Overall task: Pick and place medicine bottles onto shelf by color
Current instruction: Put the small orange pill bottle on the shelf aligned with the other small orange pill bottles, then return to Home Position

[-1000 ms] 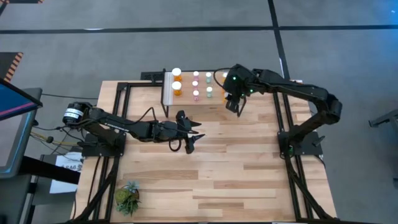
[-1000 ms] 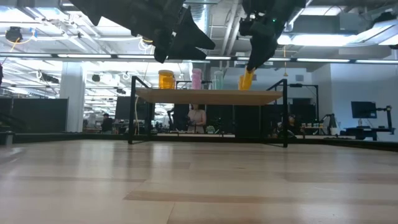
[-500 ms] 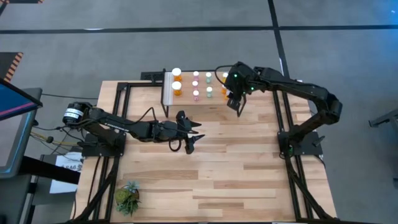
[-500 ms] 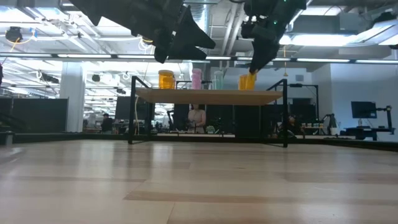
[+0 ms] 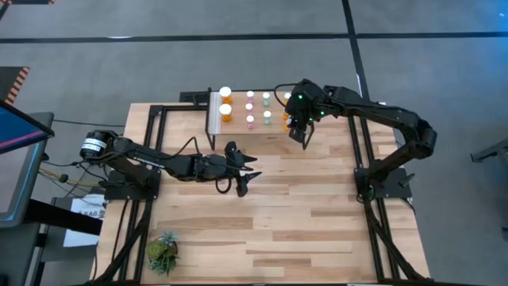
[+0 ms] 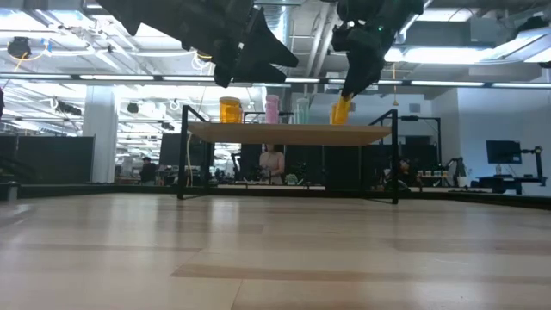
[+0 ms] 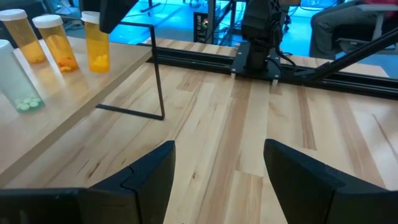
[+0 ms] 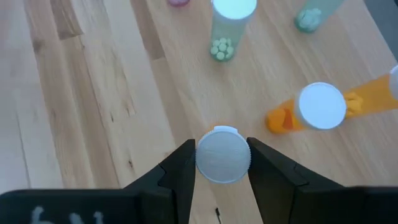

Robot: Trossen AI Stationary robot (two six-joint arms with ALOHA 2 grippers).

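The shelf (image 5: 238,127) stands at the table's far middle, with orange, pink and pale green medicine bottles upright on its top. My right gripper (image 5: 298,127) is over the shelf's right end, shut on a small orange bottle (image 6: 342,110). In the low view this bottle's base is at the shelf top (image 6: 284,131); I cannot tell whether it touches. Another orange bottle (image 8: 323,109) stands close beside it. My left gripper (image 5: 246,173) is open and empty above the table, in front of the shelf. My right gripper pinches the orange bottle's white cap (image 8: 222,155) between its two fingers, one on each side. The fingers come from above, pointing down. The bottle hangs below them, slightly tilted in the low view, and its body is hidden under the cap in the wrist view.
Two large orange bottles (image 5: 225,103) stand at the shelf's left end by its white strip, pink ones (image 5: 249,107) and green ones (image 5: 267,107) in the middle. A small potted plant (image 5: 163,253) stands at the table's near left corner. Black frame rails run along both sides.
My right gripper has swayed slightly toward the table's right and back over the shelf's right end, still shut on the orange bottle.
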